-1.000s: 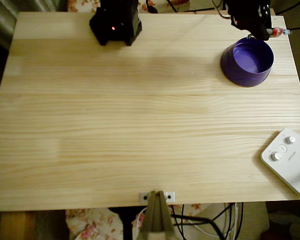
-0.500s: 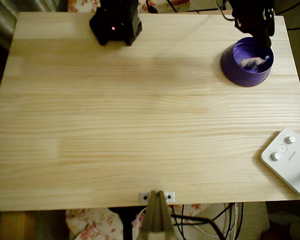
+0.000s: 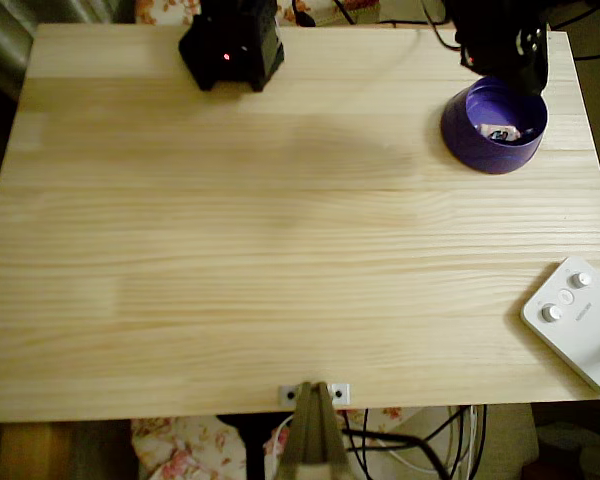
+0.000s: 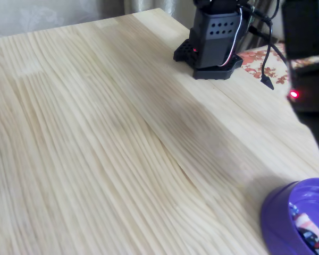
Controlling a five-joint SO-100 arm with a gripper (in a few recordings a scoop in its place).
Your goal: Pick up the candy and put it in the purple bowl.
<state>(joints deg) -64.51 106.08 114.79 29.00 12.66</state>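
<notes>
The tiny wrapped candy (image 3: 500,132), whitish with dark and reddish-orange marks, lies on the lighter purple floor of the round, deep purple plastic bowl (image 3: 470,135), toward the wall nearest the arm in the overhead view; in the fixed view the candy (image 4: 308,229) shows at the lower right corner as a pale wrapper with red and dark blue patches, resting inside the thick sloping wall of the bowl (image 4: 276,212). The black claw (image 3: 525,62) hangs over the bowl's far rim at the top right of the overhead view, dark and partly blurred against the arm, so I cannot tell how far its jaws stand apart; nothing is seen between them. The white flat device with round buttons (image 3: 578,320) lies at the lower right edge of the surface and carries a small grey line of writing too fine to read. The pale pine-plank surface (image 3: 280,250) has long grain lines and visible board joints. The arm's black perforated base (image 4: 215,40) stands at the far edge, with a small red light on the base (image 3: 230,45) in the overhead view. Black cables (image 4: 266,48) trail off behind the surface over a floral-patterned cloth (image 4: 260,64), and a grey metal bracket (image 3: 314,394) is fixed at the near edge.
</notes>
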